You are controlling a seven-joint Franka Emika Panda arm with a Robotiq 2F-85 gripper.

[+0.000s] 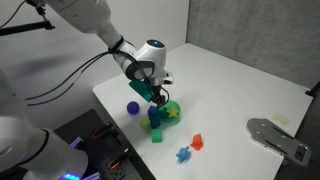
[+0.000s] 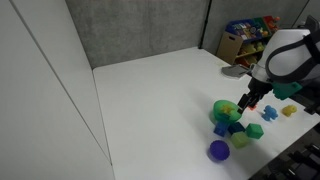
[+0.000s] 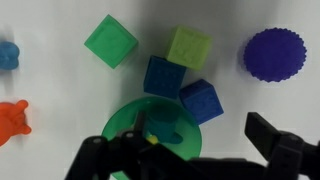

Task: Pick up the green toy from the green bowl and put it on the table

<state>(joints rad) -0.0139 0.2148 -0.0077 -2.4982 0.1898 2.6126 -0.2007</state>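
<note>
The green bowl (image 3: 125,125) sits on the white table (image 3: 60,90), and it shows in both exterior views (image 1: 172,111) (image 2: 222,108). A teal-green toy (image 3: 168,130) lies inside it, with a small yellow bit beside it. My gripper (image 3: 205,145) is open and well above the bowl. One finger hangs over the bowl to the left of the toy, and the other stands outside the bowl to the right. In the exterior views the gripper (image 1: 157,96) (image 2: 247,104) hangs above the bowl. The toy is not held.
Two blue blocks (image 3: 165,77) (image 3: 202,100) touch the bowl's far rim. A green block (image 3: 110,42), a light green block (image 3: 189,47) and a purple spiky ball (image 3: 275,52) lie beyond. An orange toy (image 3: 12,120) and a blue toy (image 3: 8,55) lie to the left. A grey device (image 1: 280,135) sits near the table edge.
</note>
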